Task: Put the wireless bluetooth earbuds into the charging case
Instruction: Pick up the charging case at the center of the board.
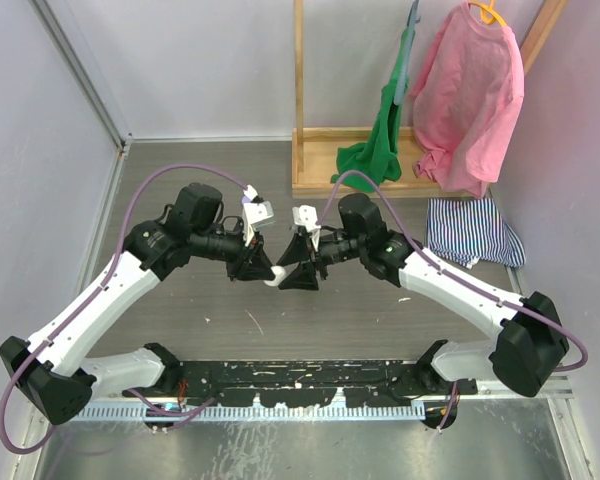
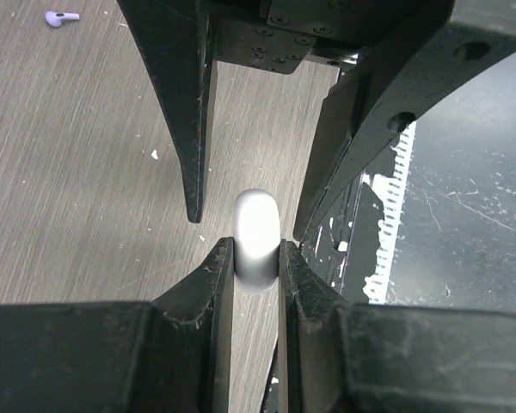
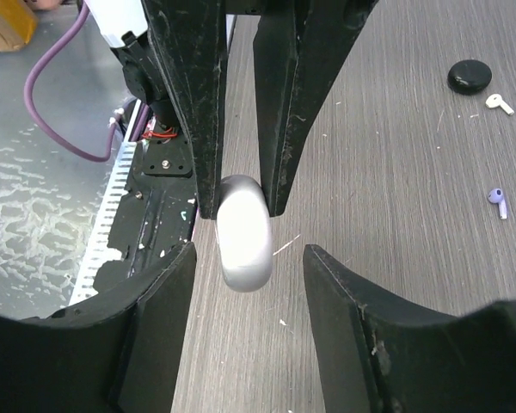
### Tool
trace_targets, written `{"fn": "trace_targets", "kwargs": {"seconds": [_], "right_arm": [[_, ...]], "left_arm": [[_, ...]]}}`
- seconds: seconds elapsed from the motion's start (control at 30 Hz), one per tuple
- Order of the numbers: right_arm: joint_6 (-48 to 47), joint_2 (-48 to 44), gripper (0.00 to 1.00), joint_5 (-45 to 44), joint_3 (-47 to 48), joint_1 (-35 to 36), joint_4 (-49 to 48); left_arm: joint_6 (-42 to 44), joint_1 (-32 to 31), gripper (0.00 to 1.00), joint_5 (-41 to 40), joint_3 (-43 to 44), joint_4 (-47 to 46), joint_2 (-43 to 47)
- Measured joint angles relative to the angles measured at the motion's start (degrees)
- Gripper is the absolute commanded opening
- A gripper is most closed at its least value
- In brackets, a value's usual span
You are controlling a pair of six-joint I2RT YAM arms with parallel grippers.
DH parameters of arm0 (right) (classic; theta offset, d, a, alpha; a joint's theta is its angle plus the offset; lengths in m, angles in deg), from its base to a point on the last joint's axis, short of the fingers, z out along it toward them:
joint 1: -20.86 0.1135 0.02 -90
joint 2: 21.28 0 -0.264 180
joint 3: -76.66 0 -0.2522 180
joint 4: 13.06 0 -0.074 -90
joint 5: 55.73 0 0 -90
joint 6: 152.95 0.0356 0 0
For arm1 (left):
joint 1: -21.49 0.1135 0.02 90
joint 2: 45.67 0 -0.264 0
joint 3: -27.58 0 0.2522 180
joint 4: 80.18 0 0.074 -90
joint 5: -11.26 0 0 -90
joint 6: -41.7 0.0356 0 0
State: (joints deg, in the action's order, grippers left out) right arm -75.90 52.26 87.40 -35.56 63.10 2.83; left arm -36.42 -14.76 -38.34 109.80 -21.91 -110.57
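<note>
Grip check: charging case [image 2: 256,237] clamped in left tool [image 2: 256,258], right tool [image 3: 249,258] spread

- Left tool: clenched on the white, round-edged charging case, one finger pressed flat to each side. The left wrist view shows the case edge-on.
- Right tool: released. Its fingers stand apart, one on either side of the case. The right wrist view shows a gap on both sides and no contact.
- Top view: the two tools meet tip to tip near the middle of the bench [image 1: 360,320]. The left arm reaches in from 9 o'clock and the right arm from 3 o'clock.
- Earbuds, right wrist view: a lilac earbud [image 3: 497,202] lies on the bench at 3 o'clock from the case, well apart. A white earbud [image 3: 500,102] lies at 2 o'clock.
- A black puck [image 3: 469,76] sits just beside the white earbud, at its 11 o'clock.
- Left wrist view: one lilac earbud lies on the bench between 10 and 11 o'clock from the case, well apart. Cannot tell whether it is the same piece.
- Surroundings, top view: a wooden rack [image 1: 300,100] stands at 1 o'clock from the case, carrying a pink garment [image 1: 470,90] and a green garment [image 1: 380,140]. A striped cloth [image 1: 470,232] lies near 3 o'clock.
</note>
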Motion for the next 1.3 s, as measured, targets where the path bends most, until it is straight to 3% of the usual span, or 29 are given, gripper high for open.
{"fn": "trace_targets", "kwargs": {"seconds": [0.53,0.8,0.97,1.1,1.17,1.3], "right_arm": [[1.2,0.0,0.42,3.1,1.8,-0.5,-0.3],[1.4,1.4,0.40,4.2,2.0,-0.5,0.0],[1.4,1.9,0.26,5.3,2.8,-0.5,0.4],[1.4,1.9,0.07,5.9,2.9,-0.5,0.9],[1.4,1.9,0.03,5.9,3.0,-0.5,1.0],[1.4,1.8,0.01,6.0,3.0,-0.9,1.0]], "left_arm": [[1.0,0.0,0.00,0.7,0.0,0.2,0.0],[1.0,0.0,0.00,1.7,0.0,0.1,0.1],[1.1,0.0,0.01,1.9,-0.2,-0.1,0.3],[1.2,0.0,0.08,2.4,-0.4,-0.1,0.5],[1.2,0.0,0.15,2.4,-0.4,0.0,0.6],[0.7,0.0,0.42,1.7,-1.2,-1.3,1.5]]}}
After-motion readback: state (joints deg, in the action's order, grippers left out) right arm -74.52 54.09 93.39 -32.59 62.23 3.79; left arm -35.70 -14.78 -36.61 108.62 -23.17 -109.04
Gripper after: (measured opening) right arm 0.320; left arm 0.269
